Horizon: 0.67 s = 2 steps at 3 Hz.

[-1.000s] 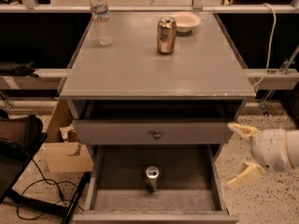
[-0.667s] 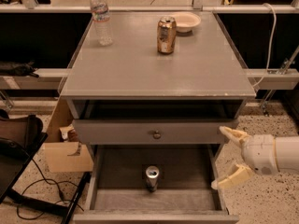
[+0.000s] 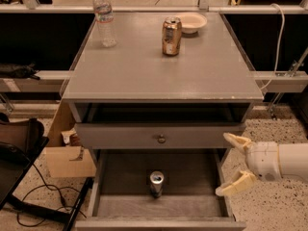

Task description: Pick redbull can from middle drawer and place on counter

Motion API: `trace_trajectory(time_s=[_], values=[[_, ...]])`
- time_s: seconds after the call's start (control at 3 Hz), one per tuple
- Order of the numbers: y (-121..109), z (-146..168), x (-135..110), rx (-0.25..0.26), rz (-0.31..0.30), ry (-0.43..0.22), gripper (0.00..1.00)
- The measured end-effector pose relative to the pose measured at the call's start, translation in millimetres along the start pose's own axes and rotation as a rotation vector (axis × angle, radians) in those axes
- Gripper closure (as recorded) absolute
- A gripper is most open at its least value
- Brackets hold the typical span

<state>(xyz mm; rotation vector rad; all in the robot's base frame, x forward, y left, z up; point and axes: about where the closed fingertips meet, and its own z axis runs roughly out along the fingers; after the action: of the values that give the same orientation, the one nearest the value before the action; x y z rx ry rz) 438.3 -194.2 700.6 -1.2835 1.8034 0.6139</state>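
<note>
The redbull can point(image 3: 156, 183) stands upright near the middle of the open middle drawer point(image 3: 120, 177), its shiny silver top showing. My gripper point(image 3: 233, 164) is open, at the drawer's right wall, right of the can and well apart from it; its cream fingers point(image 3: 237, 140) spread one above the other. The grey counter point(image 3: 144, 71) lies above the drawers.
On the counter stand a clear water bottle point(image 3: 104, 18), a gold-copper can point(image 3: 171, 36) and a pale bowl point(image 3: 192, 22). A drawer front with a round knob point(image 3: 161, 138) sits above the open drawer. A cardboard box point(image 3: 67, 153), cables and a dark chair lie at left.
My gripper has moved down a little, still at the right wall of the open drawer. The can and the counter objects have not moved.
</note>
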Motion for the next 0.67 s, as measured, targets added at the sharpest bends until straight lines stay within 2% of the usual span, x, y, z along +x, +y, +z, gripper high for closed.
trace_trajectory(time_s=[0.33, 0.67], values=[[0.6, 64.2, 25.8, -0.057, -0.034, -0.045, 0.0], [-6.4, 128.5, 61.8, -0.094, -0.057, -0.128, 0.0]])
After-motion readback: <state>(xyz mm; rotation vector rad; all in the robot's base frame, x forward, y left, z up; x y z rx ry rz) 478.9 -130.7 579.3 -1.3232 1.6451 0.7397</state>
